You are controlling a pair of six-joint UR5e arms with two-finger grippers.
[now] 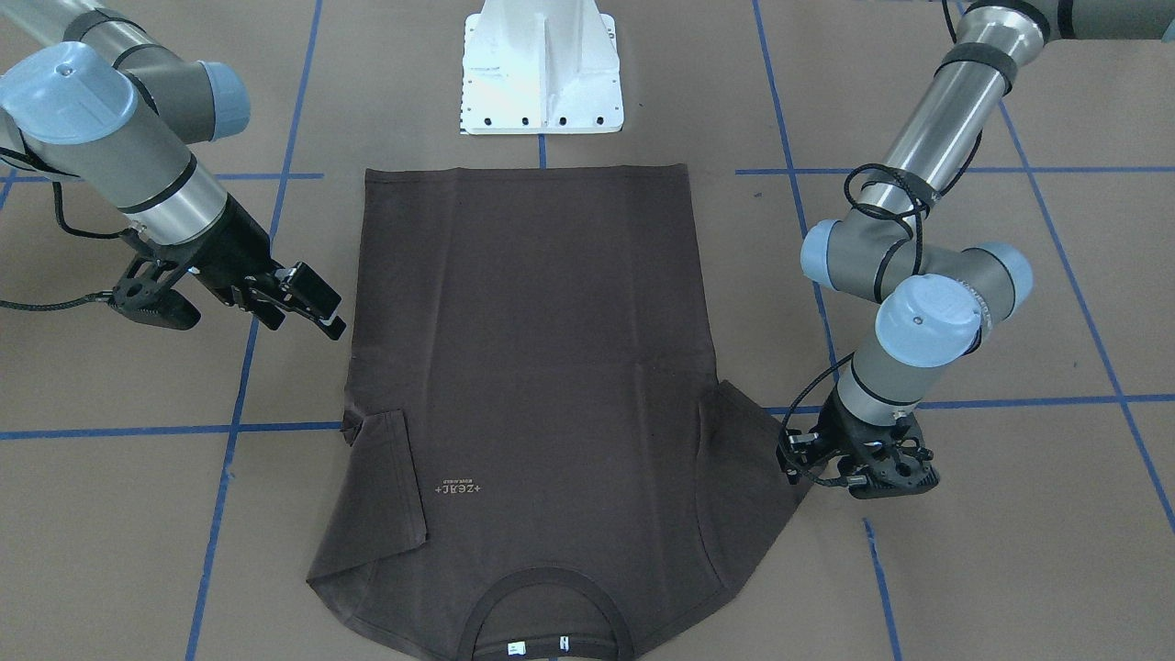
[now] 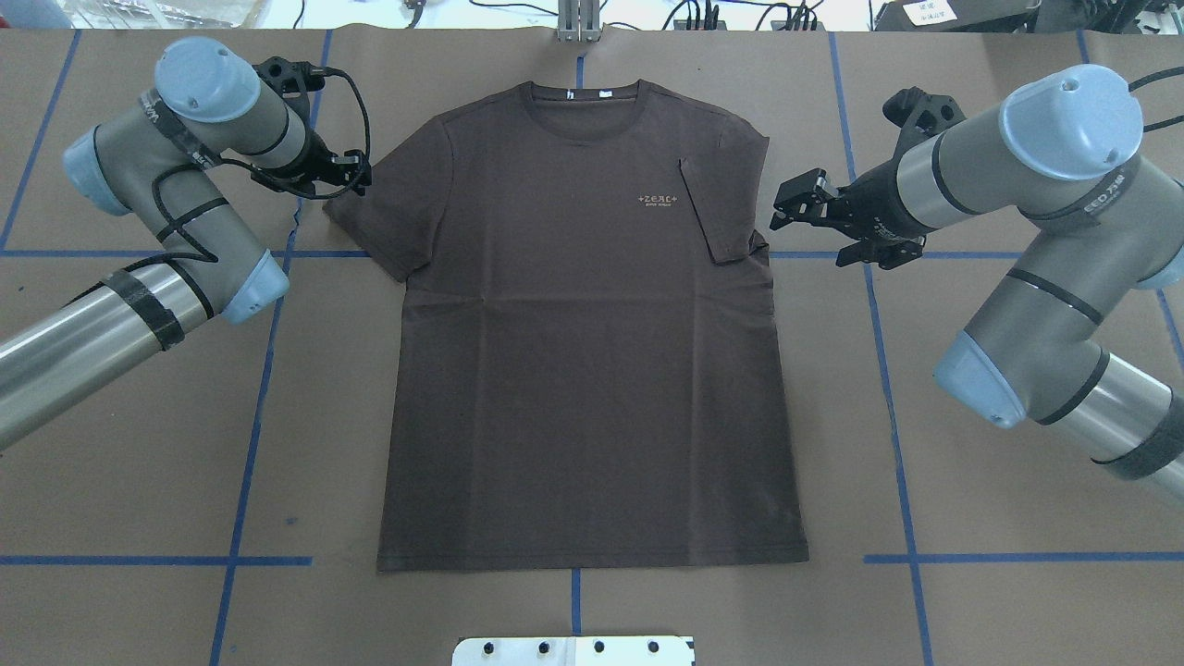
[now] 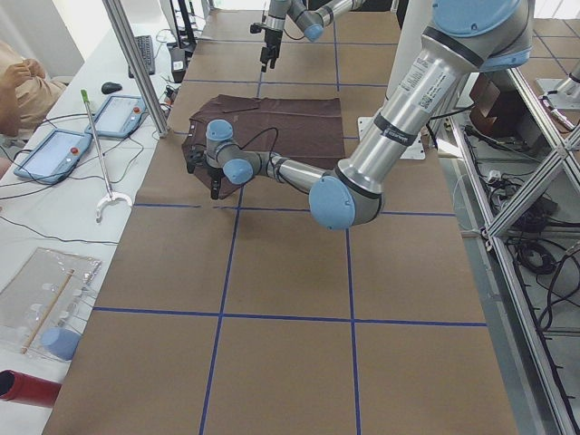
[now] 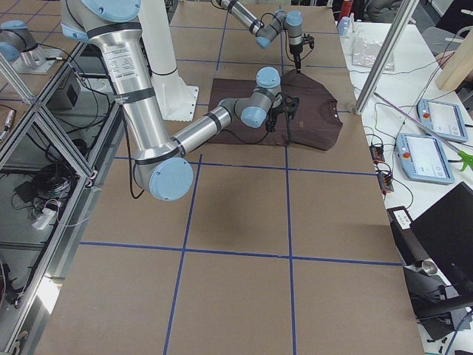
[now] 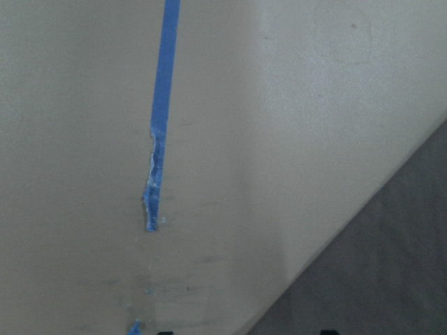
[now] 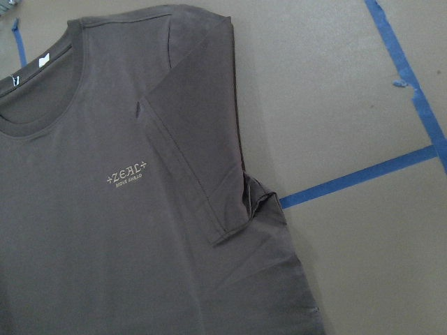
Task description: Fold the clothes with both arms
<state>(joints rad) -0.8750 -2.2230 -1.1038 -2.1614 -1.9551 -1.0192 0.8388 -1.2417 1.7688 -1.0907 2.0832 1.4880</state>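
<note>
Overhead exterior view showed the T-shirt (image 2: 583, 370) flat and chest-up on the worktop (image 2: 971, 601), collar away from the robot. The sleeve (image 2: 717, 208) on the robot's right was folded in over the chest, and the other sleeve (image 2: 379, 217) lay spread. The left gripper (image 2: 361, 176) hung at the spread sleeve's outer edge, fingers apart and empty. The right gripper (image 2: 794, 205) hovered just beside the shirt's folded side, fingers likewise released. A shallow pinch at the hem could probably slip, or drag the cloth into wrinkles.

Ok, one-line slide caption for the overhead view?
Brown T-shirt lies flat, one sleeve folded in; left gripper and right gripper flank its sleeves.
</note>
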